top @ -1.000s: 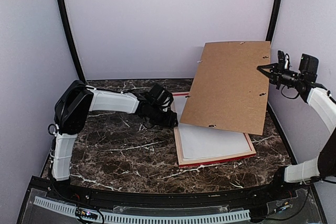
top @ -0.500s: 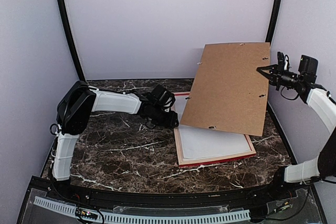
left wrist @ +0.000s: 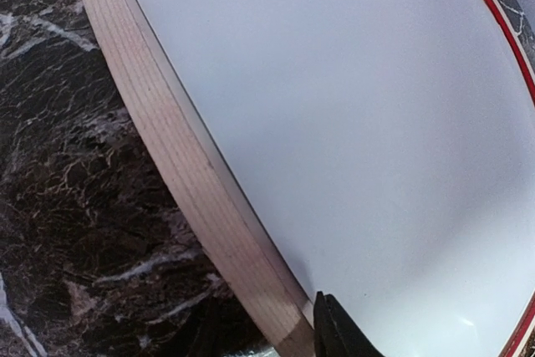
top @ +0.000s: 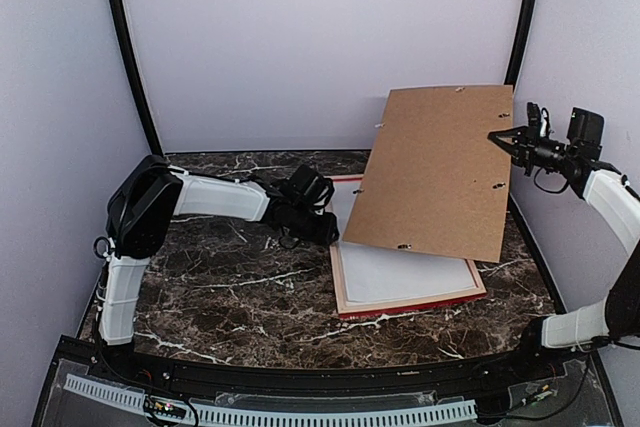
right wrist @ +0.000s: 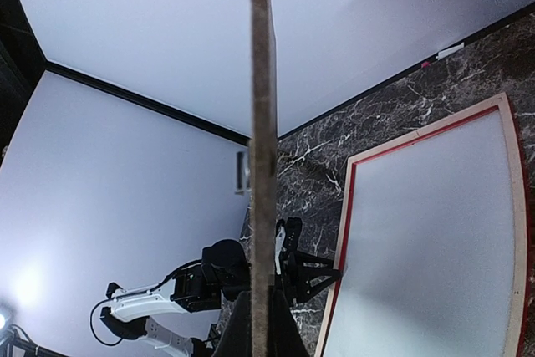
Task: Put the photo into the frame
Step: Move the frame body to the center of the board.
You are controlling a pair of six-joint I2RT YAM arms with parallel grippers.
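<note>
The frame lies face down on the marble table, pale wood back up, red at its edges. A white sheet lies inside it; the dark landscape photo is not visible. My left gripper is part open around the frame's left rail, one finger inside the rail and one outside. My right gripper is shut on the right edge of the brown backing board and holds it tilted above the frame's far half. In the right wrist view the board shows edge-on between my fingers.
The dark marble table lies between white walls, with black corner posts at the back. The right wall is close behind my right arm. The lifted board hides the frame's far right part.
The backing board and my right gripper have sunk slightly. My left gripper stays on the frame's left rail.
</note>
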